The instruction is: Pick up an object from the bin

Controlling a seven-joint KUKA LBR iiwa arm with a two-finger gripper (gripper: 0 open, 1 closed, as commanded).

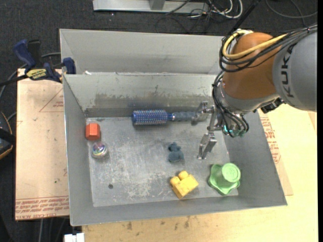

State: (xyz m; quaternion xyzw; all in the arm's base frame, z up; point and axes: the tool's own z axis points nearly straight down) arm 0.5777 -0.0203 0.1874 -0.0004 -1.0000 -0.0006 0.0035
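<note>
1 label, KUKA, on arm (pixel 299 72); end effector (pixel 206 149) near blue figure (pixel 174 153)

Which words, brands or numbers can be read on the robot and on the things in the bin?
"KUKA": on the grey arm, the letters turned sideways.
On the things in the bin: no text can be read.

Robotics lab, KUKA arm (pixel 298 69) (name on its casing), grey metal bin (pixel 141 52), cables (pixel 222 1) on dark carpet (pixel 30 9)
</note>
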